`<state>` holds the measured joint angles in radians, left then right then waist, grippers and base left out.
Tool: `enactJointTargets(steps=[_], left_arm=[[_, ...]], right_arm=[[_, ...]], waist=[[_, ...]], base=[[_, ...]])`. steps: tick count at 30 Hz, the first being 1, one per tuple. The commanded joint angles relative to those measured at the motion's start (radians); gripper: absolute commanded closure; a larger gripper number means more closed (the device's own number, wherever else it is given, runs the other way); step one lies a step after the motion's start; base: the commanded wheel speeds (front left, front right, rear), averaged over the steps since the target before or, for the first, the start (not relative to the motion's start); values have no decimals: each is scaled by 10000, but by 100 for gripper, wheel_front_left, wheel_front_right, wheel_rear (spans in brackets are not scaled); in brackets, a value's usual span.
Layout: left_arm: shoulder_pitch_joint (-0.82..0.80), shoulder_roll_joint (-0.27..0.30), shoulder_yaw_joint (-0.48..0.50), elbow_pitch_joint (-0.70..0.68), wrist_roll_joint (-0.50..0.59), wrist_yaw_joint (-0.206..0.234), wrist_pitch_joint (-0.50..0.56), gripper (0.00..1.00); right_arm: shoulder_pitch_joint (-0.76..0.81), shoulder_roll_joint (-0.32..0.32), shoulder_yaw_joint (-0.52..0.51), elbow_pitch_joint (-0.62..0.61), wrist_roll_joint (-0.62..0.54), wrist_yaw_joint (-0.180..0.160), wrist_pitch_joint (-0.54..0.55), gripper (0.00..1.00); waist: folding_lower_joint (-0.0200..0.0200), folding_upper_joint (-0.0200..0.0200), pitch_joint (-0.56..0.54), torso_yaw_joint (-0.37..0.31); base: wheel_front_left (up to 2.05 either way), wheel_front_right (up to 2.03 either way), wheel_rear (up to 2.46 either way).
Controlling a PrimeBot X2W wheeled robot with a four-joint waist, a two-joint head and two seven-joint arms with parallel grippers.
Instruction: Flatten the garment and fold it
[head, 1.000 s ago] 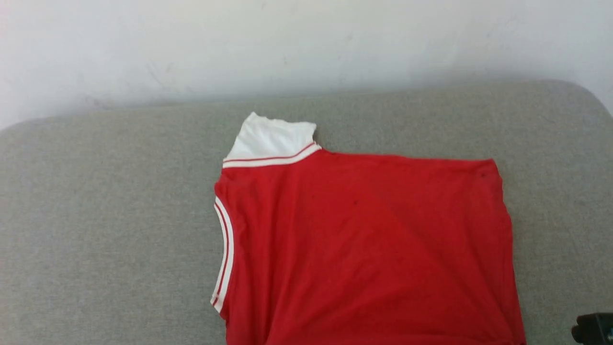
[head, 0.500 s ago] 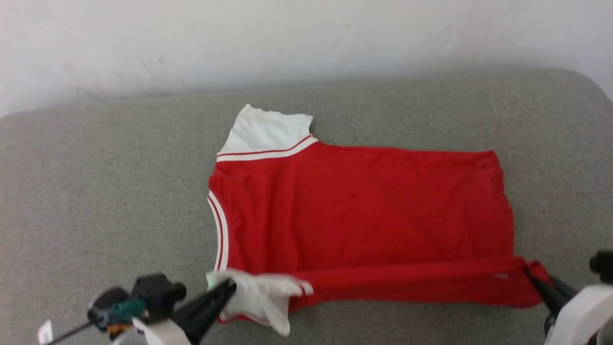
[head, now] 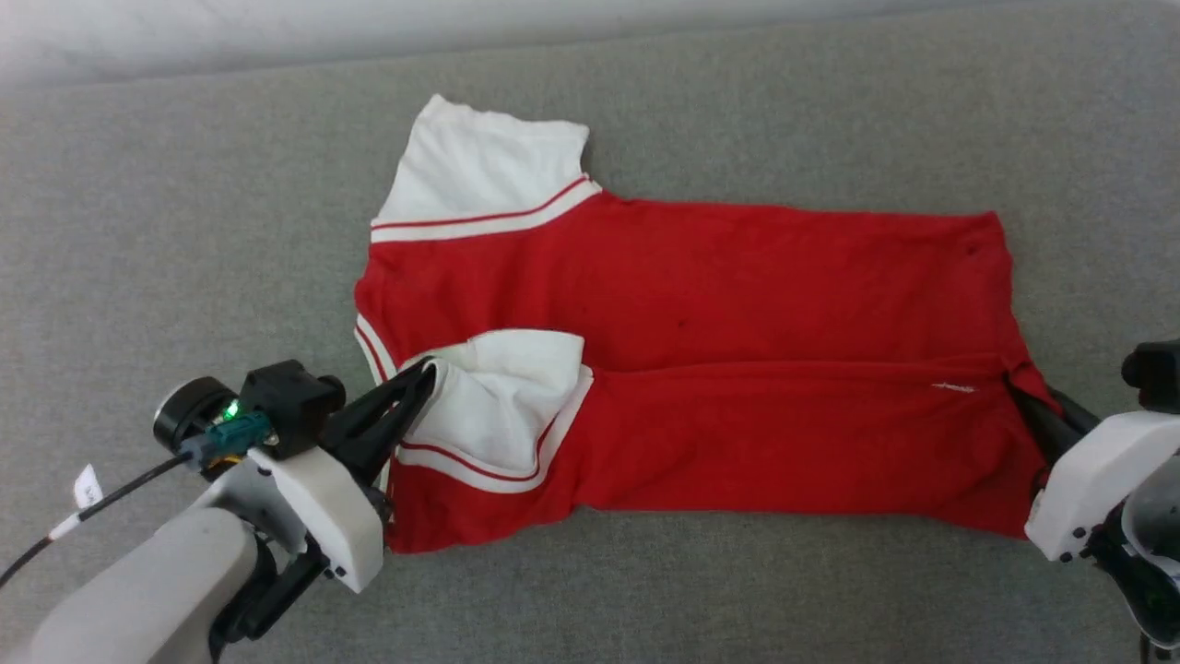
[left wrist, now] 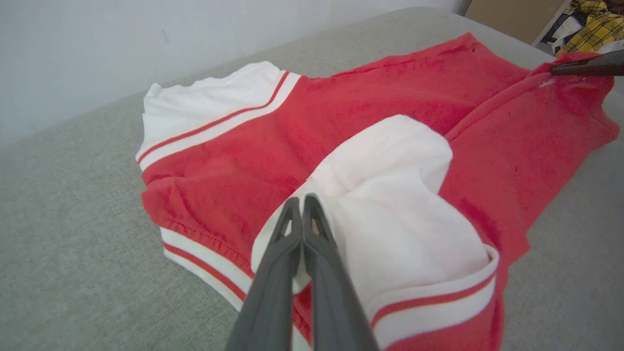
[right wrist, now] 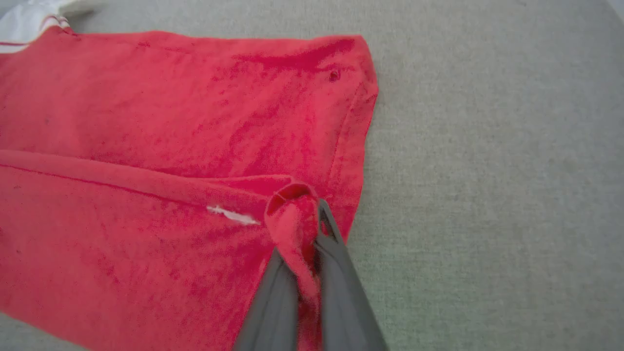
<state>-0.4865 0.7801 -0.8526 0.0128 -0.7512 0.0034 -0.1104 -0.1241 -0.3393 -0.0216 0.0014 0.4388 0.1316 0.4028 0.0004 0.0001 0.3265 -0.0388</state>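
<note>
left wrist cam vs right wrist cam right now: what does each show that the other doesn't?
Left wrist, not right wrist: the left gripper shut on the near white sleeve, the striped neckline, a wall.
Right wrist, not left wrist: a close look at the hem corner rolled up in the right gripper.
Both: the garment with its lengthwise fold, the right gripper, the grey surface.

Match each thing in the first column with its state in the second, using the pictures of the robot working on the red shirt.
1. left gripper
2. right gripper
3. far white sleeve
4. grey surface

A. lies flat, unheld
B. shut on the red hem corner
C. shut on the near white sleeve
D. lies under the garment

Pairs: 1-C, 2-B, 3-A, 4-D
</note>
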Motion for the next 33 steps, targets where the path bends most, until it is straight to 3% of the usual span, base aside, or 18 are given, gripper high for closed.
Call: enactJointTargets(steps=[1, 6, 10, 11, 12, 13, 14, 20, 25, 29, 33], left_arm=[[-124, -110, -42, 178, 46, -88, -22, 100], [-404, -653, -317, 1498, -11, -493, 69, 100], [-540, -990, -300, 2183, -96, -548, -107, 100], [-560, -1062, -289, 2321, -118, -546, -152, 100], [-567, -1141, -257, 2442, -163, -537, -230, 100], [-559, -1226, -207, 2539, -223, -521, -338, 56], [-538, -1304, -163, 2613, -289, -510, -435, 2], [30, -1504, 462, 2465, -898, -199, -1143, 0], [1277, -1478, 1646, 1291, -1033, 702, -1491, 0], [2727, -2062, 3533, -354, 58, 1654, -1509, 0], [4384, -3091, 4949, -1548, 1494, 1985, -1511, 0]], right_arm=[[-134, 46, 34, 104, -47, -9, -54, 100], [-428, 82, 408, 758, 16, -9, -46, 100], [-565, 31, 537, 1073, 144, -9, -45, 100], [-592, 18, 569, 1145, 179, -9, -25, 88], [-615, 18, 592, 1200, 195, -9, -20, 65], [-636, 32, 608, 1245, 214, -9, -23, 13], [-652, 41, 630, 1281, 243, -9, -32, 0], [-471, -54, 723, 987, 586, -9, -265, 0], [227, 0, 127, 53, 394, -9, -968, 0], [1104, 578, -751, -813, -558, -9, -1931, 0], [2065, 1553, -1282, -1427, -1888, -9, -3023, 0]], waist=[[-4, -1, 602, -21], [-4, -1, 917, -1], [-4, -1, 973, 52], [-4, -1, 961, 69], [-4, -1, 935, 84], [-4, -1, 893, 98], [-4, -1, 828, 110], [-4, -1, 58, 123], [-4, -1, -840, 138], [-4, -1, -1367, 227], [-4, -1, -1728, 320]], base=[[0, 0, 0], [0, 0, 0], [0, 0, 0], [0, 0, 0], [0, 0, 0], [0, 0, 0], [0, 0, 0], [0, 0, 0], [0, 0, 0], [0, 0, 0], [0, 0, 0]])
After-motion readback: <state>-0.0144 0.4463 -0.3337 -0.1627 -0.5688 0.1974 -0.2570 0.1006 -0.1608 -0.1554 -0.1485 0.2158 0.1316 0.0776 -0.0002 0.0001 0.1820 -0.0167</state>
